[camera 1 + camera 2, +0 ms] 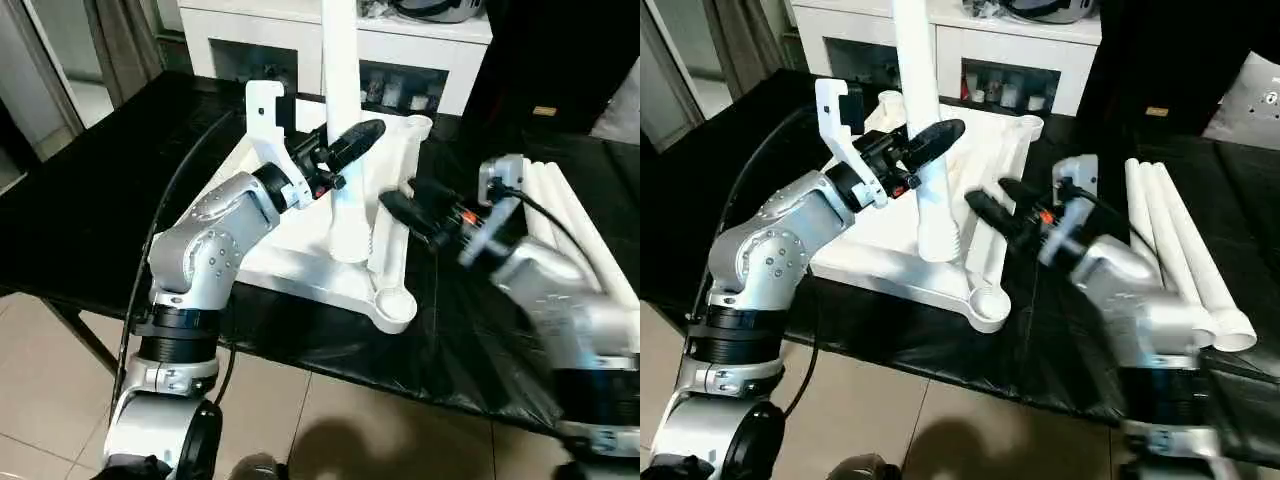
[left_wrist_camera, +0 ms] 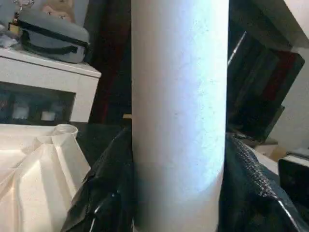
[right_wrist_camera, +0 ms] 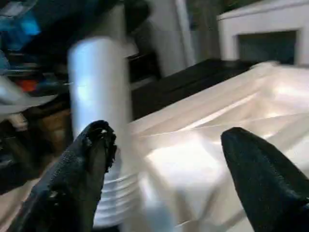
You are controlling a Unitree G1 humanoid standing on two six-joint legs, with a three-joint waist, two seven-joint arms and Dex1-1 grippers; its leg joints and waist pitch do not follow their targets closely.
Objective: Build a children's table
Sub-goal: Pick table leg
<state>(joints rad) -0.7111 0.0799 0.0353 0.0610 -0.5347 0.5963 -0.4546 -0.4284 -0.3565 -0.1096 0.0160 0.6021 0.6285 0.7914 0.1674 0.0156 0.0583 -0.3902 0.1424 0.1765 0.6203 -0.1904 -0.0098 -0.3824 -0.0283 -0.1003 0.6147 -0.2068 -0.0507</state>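
Note:
The children's table top [image 1: 300,262] lies upside down on the black work table, ribbed side up. One white leg [image 1: 343,90] is held upright over it, its lower end free of the sockets. My left gripper [image 1: 345,150] is shut on this leg at mid height, a black finger on each side; the left wrist view has the leg [image 2: 178,96] close up. My right gripper [image 1: 988,202] hangs open just right of the leg's lower end, not touching it. In the right wrist view its fingers [image 3: 87,159] stand wide apart with nothing between them, the leg [image 3: 99,82] just beyond one tip.
Three spare white legs [image 1: 1180,250] lie side by side on the black table [image 1: 80,210] at the right. A white cabinet [image 1: 420,45] stands behind the table. The table's front edge runs close below the table top's near corner socket [image 1: 393,305].

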